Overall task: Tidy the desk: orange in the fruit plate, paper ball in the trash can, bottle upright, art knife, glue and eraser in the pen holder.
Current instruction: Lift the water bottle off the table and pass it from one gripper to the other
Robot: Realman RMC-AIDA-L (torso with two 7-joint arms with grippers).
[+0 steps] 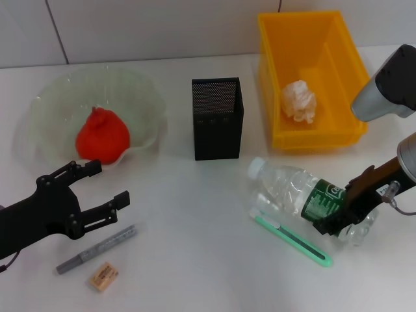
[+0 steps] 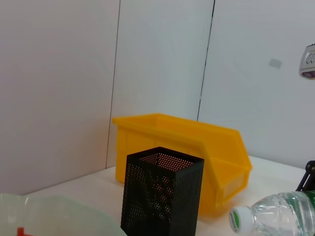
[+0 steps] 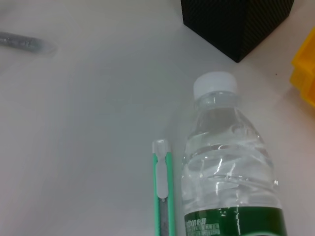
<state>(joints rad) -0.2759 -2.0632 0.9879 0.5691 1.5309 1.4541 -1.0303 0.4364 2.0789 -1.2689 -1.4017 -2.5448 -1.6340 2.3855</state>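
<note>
The right end effector (image 1: 343, 218) is closed around the lower body of the water bottle (image 1: 296, 195), which lies on its side on the white surface (image 1: 195, 260), cap toward the pen holder (image 1: 217, 118). The green art knife (image 1: 292, 240) lies just beside the bottle. The left end effector (image 1: 97, 188) hovers with fingers spread wide, holding nothing, above the grey glue stick (image 1: 97, 249) and the eraser (image 1: 104, 275). The orange (image 1: 102, 136) sits in the glass fruit plate (image 1: 49, 97). The paper ball (image 1: 298, 101) rests inside the yellow bin (image 1: 338, 39).
</note>
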